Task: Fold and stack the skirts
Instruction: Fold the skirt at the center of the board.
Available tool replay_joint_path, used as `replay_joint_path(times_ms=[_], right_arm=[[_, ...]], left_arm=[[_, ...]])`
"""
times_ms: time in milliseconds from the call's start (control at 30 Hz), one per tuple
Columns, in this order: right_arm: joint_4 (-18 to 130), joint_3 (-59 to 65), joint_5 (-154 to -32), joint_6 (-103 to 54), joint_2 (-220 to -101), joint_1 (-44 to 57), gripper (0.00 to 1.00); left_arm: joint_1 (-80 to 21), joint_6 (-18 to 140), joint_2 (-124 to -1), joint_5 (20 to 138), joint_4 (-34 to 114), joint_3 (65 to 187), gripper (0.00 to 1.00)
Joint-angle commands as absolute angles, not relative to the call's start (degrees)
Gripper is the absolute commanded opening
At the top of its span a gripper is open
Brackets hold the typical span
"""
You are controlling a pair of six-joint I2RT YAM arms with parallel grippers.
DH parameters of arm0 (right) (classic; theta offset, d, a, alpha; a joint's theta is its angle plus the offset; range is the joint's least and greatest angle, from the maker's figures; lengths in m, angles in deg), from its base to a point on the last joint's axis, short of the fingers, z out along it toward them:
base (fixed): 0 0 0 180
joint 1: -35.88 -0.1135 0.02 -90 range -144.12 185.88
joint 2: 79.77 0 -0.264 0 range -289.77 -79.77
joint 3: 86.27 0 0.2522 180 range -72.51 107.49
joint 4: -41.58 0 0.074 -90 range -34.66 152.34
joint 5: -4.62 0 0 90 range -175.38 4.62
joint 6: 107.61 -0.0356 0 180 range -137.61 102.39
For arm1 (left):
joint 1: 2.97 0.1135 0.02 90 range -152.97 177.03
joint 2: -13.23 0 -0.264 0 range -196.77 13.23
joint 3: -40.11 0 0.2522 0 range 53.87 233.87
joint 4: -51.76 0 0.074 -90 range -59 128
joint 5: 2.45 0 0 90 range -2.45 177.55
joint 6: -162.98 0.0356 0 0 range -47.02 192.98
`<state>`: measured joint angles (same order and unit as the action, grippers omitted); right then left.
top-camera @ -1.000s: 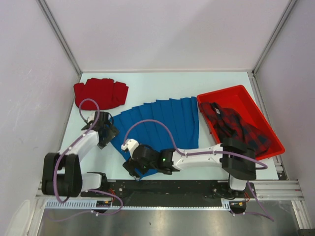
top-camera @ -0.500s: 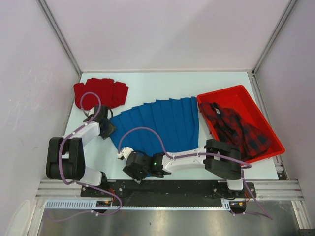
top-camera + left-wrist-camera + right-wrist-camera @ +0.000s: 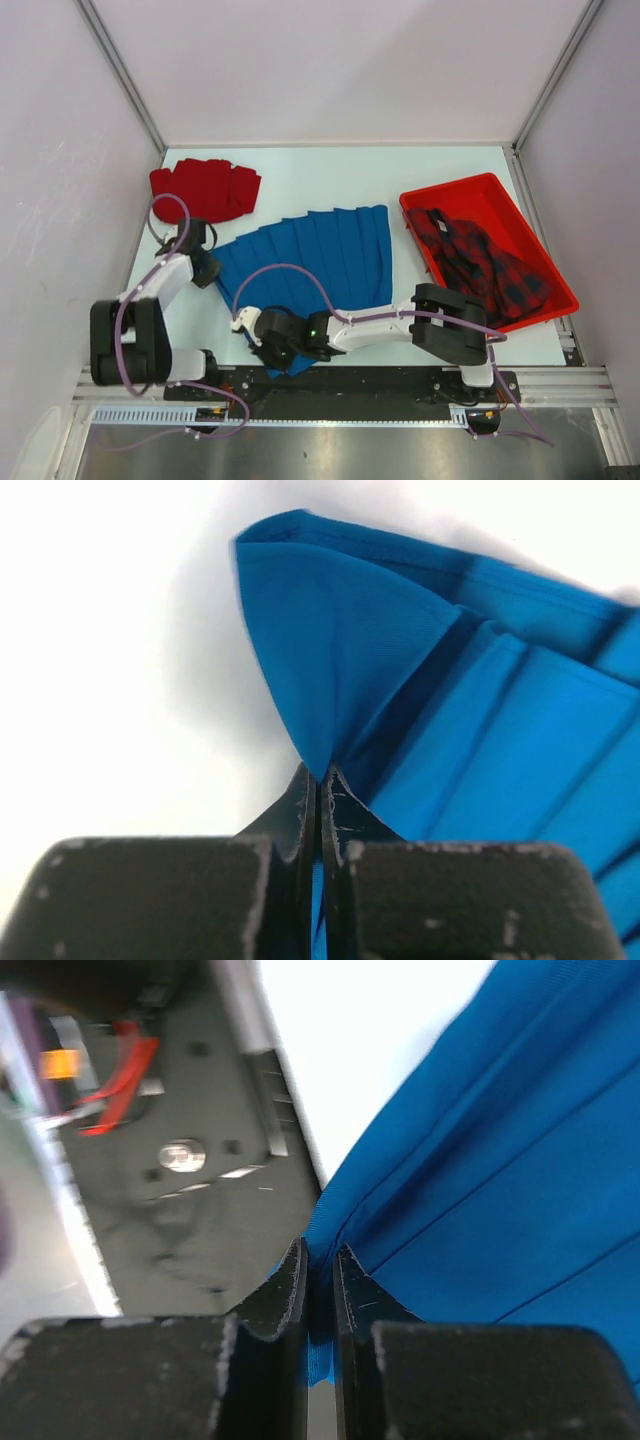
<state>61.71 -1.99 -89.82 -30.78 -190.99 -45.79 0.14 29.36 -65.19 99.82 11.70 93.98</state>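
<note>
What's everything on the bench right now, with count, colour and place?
blue pleated skirt: 1, bright blue, spread out centre-left on the table
red pleated skirt: 1, red, far-left corner of the table
plaid skirt: 1, red and navy, bunched inside the tray
tray: 1, red plastic, right side of the table
table: 1, pale
left gripper: 1, black, shut on the blue pleated skirt's left corner
right gripper: 1, black, shut on the blue pleated skirt's near edge

Pale table (image 3: 300,172), plain white walls (image 3: 340,60), aluminium corner posts (image 3: 118,72)
</note>
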Motion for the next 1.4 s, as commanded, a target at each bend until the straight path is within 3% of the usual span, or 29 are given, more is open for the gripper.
replay_joint_path(times_ms=[0,167,433,833,1367], right_arm=[[59.2,-0.4,-103.7,-28.0,-188.2,-47.0,0.03],[57.1,-0.4,-109.2,-29.7,-185.1,-45.2,0.0],[63.4,-1.1,-99.4,-31.7,-181.0,-43.4,0.0],[66.3,-14.4,-87.1,-39.8,-166.7,-40.4,0.0],[76.6,-27.5,-75.7,-49.8,-145.9,-32.8,0.0]], left_arm=[[2.5,27.5,-51.2,108.0,9.3,93.7,0.0],[3.5,28.2,-43.4,105.4,9.7,93.3,0.0],[3.3,30.0,-42.8,91.0,17.6,93.8,0.0],[-14.3,28.7,-52.6,92.5,24.5,103.7,0.0],[-32.2,29.3,-76.6,96.2,24.6,126.4,0.0]])
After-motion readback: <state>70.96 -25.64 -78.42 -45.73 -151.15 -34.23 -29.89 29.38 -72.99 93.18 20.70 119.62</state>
